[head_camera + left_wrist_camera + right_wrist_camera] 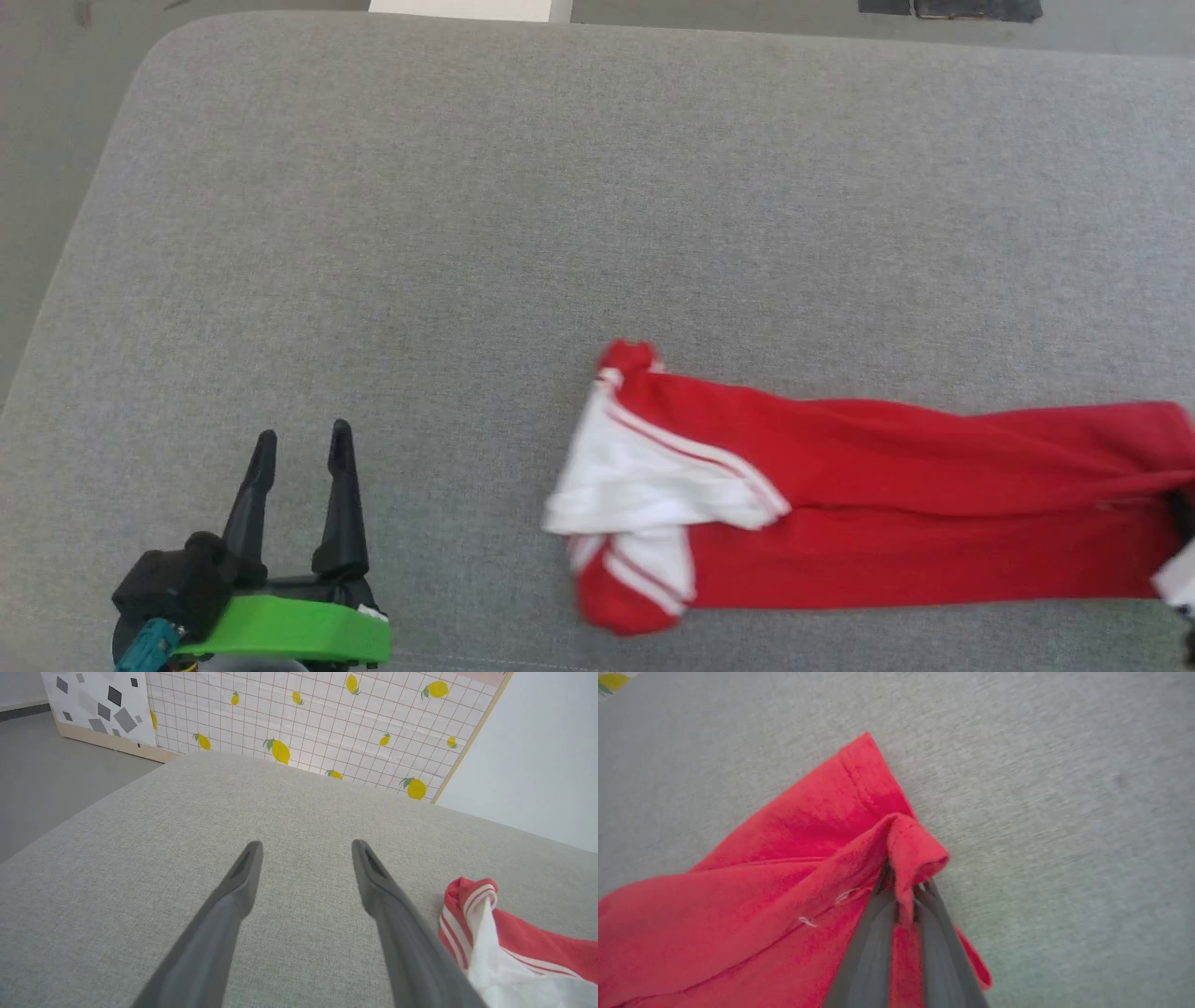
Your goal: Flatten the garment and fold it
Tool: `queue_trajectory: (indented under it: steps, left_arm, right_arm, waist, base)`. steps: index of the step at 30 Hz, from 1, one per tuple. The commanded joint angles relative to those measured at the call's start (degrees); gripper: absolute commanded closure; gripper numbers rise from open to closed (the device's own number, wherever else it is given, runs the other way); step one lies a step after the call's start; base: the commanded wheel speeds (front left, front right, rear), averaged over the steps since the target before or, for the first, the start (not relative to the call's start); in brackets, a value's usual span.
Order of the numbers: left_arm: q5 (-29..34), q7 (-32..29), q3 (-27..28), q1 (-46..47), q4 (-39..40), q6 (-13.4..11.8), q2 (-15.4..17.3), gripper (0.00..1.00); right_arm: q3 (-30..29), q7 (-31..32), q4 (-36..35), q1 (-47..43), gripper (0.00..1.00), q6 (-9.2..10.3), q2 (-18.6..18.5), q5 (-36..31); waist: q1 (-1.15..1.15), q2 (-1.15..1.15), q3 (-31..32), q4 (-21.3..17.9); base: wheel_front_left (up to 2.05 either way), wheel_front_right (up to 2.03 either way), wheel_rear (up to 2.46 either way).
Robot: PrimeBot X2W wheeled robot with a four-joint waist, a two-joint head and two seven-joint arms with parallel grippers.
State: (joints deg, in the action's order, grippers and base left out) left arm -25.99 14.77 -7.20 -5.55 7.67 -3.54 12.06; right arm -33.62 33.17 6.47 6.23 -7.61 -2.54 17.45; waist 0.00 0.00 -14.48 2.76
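Head view: the garment (887, 504) lies folded into a long red strip across the lower right of the frame on the grey fabric surface (467, 233). Its white sleeve (644, 476) is crumpled at the strip's left end, and the right end runs off the frame edge. The left gripper (304, 431) sits at the lower left, well apart from the cloth, fingers spread and nothing between them.

Left wrist view: same story, the two fingers are wide open over bare grey fabric. The striped sleeve end peeks in at the lower right, and there's a lemon-print panel (327, 723) at the top.

Right wrist view: the right gripper (903, 884) is pinched tight on a folded-over bit of red hem, with cloth bulging up between the fingers.

My guess is this is the folding stage, with the grab just made. To do it well, I'd keep that pinch on the hem itself, lift it, and carry it over toward the sleeve end so the strip folds shorter. The grip seems to catch more than one layer, so it might drag the whole bundle. The left gripper should probably go pin the sleeve side.
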Motion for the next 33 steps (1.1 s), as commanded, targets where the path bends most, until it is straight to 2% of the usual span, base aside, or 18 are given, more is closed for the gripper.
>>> queue_trajectory:
  steps: [1, 7, 9, 12, 18, 26, 33]
  left_arm:
    - [0.72, 0.22, -0.18, 0.4, -0.36, 0.41, -0.39, 0.0]
    - [1.83, 0.22, -0.67, 0.88, -1.43, 0.47, -0.13, 0.0]
    - [2.31, 0.22, -0.65, 0.99, -1.73, 0.35, -0.07, 0.0]
    - [2.84, 0.22, -0.36, 0.96, -2.08, 0.18, -0.17, 0.0]
    - [2.95, 0.22, -0.17, 0.61, -2.79, 0.46, -0.9, 0.0]
    - [2.77, 0.23, -0.07, 0.46, -3.53, 1.11, -1.97, 0.0]
    - [2.8, 0.23, -0.15, 0.02, -4.38, 1.75, -2.39, 0.0]
  right_arm:
    - [-2.36, -0.48, -0.71, 1.4, 1.0, 0.12, -0.37, -1.86]
    - [-12.62, -0.74, -0.97, 4.15, 1.0, 0.12, -2.71, -6.17]
    - [-14.06, -1.44, -0.84, 4.08, 1.0, 0.12, -4.07, -7.35]
    - [-13.45, -1.64, -1.47, 4.24, 1.0, 0.12, -3.57, -6.82]
    - [-4.44, -0.17, -7.67, 2.07, 1.0, 0.12, -1.3, -1.84]
    - [11.97, 7.48, -20.9, -5.91, 1.0, 0.12, -0.37, 6.34]
    - [23.5, 9.65, -25.17, -9.45, 1.0, 0.12, -0.35, 8.07]
  waist:
    - [0.0, 0.0, -0.14, -0.16]
    - [0.0, 0.0, -0.42, -0.24]
    - [0.0, 0.0, -0.47, -0.2]
    - [0.0, 0.0, -0.23, -0.36]
    - [0.0, 0.0, 0.75, -0.77]
    - [0.0, 0.0, 2.23, -0.84]
    - [0.0, 0.0, 3.59, 0.08]
  base:
    - [0.0, 0.0, 0.0]
    - [0.0, 0.0, 0.0]
    - [0.0, 0.0, 0.0]
    - [0.0, 0.0, 0.0]
    - [0.0, 0.0, 0.0]
    - [0.0, 0.0, 0.0]
    - [0.0, 0.0, 0.0]
